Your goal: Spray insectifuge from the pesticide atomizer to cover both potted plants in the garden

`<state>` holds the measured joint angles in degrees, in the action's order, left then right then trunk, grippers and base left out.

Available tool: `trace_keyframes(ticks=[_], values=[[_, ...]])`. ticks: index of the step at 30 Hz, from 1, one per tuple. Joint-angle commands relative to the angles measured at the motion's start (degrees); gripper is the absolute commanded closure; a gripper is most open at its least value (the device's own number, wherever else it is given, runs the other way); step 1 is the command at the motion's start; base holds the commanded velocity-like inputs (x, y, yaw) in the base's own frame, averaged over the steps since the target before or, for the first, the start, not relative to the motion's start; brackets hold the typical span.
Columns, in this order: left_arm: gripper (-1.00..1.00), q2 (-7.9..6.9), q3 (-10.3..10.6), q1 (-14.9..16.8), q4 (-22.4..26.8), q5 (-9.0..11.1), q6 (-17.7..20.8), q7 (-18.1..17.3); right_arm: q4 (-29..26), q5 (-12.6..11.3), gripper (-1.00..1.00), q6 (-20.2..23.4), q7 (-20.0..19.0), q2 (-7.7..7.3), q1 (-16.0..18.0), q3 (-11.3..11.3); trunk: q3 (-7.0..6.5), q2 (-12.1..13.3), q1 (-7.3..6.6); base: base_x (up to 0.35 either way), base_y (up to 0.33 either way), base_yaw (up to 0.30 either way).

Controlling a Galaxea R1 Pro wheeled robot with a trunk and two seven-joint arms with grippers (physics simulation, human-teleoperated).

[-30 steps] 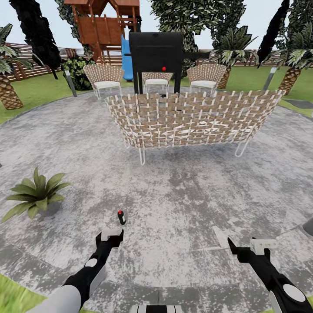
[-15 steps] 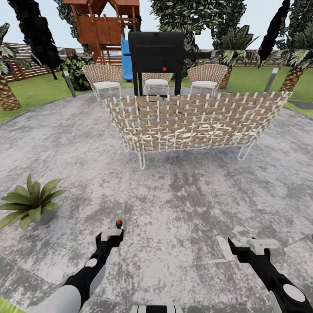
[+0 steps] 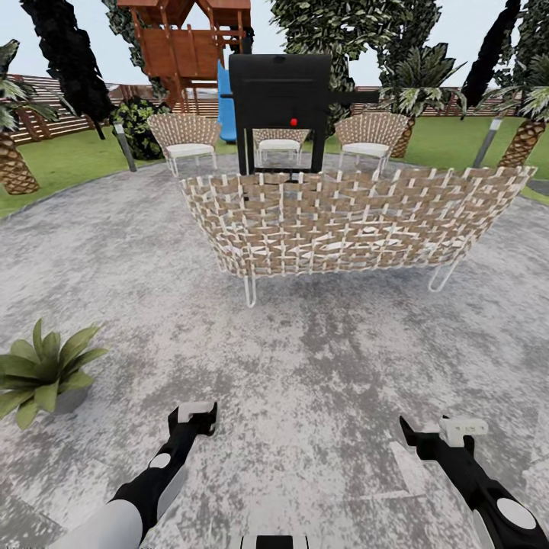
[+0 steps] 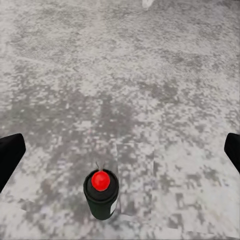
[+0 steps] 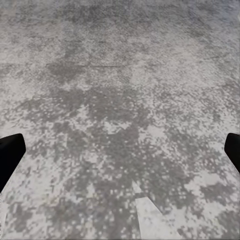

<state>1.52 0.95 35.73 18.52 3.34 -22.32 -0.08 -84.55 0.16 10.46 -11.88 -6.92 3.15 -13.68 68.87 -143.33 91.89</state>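
Round grey patio (image 3: 320, 366) spans most of the head view, lawn (image 3: 69, 164) and brown fence (image 3: 46, 114) at upper left. Woven sofa (image 3: 351, 217) sits across frame centre, with black grill (image 3: 280, 99), wicker chairs (image 3: 183, 137) and wooden playset (image 3: 187, 42) behind it.

Change over the last second: the whole head picture has shifted, sofa larger and paving slid down-frame, so it is read as base/camera advance, not object motion. One potted plant (image 3: 42, 370) has slid to the lower-left edge; the second is not identified here.

The pesticide atomizer (image 4: 102, 194), seen a second ago on the paving just ahead of the left gripper (image 3: 192, 415), is now seen in the left wrist view at lower centre: upright on the patio, dark body, red cap on top, between the two dark finger tips (image 4: 10, 155) at the frame edges, touching neither. Left jaws are spread wide, nothing held.

Right gripper (image 3: 450, 431) sits at lower right of the head view; in its wrist view the finger tips (image 5: 10, 152) stand at opposite edges over bare paving. Jaws wide apart, empty.

Judgement: approach is essentially done and the atomizer is lined up under the left gripper. A descent and closure around the body comes next; tipping the upright can is the risk.
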Motion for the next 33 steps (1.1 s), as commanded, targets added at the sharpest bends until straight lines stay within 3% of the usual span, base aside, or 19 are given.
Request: trace_keyframes(ticks=[1,10,27,33], values=[[-1.00,0.03,0.1,0.0,-0.1,0.4,-0.2,0.0,-0.1,0.0,-1.00,0.3,-0.3,0.00,0.0,-0.1,0.04,0.0,-0.01,0.021,-0.011,0.101],[-1.00,0.06,0.1,0.0,0.0,0.4,-0.3,0.0,-0.1,0.0,-1.00,0.4,-0.3,-0.01,0.0,-0.2,0.49,0.0,0.04,0.005,-0.002,0.024],[-1.00,0.06,0.2,-0.4,-0.1,0.3,-0.5,0.0,-0.1,-0.1,-1.00,0.5,-0.3,-0.02,0.0,-0.2,5.59,-0.3,0.48,0.000,0.000,0.068],[-1.00,0.06,0.2,-0.5,-0.1,0.3,-0.5,0.0,-0.1,-0.1,-1.00,0.5,-0.3,-0.02,0.0,-0.2,7.45,-0.4,0.64,0.000,0.000,-0.071]])
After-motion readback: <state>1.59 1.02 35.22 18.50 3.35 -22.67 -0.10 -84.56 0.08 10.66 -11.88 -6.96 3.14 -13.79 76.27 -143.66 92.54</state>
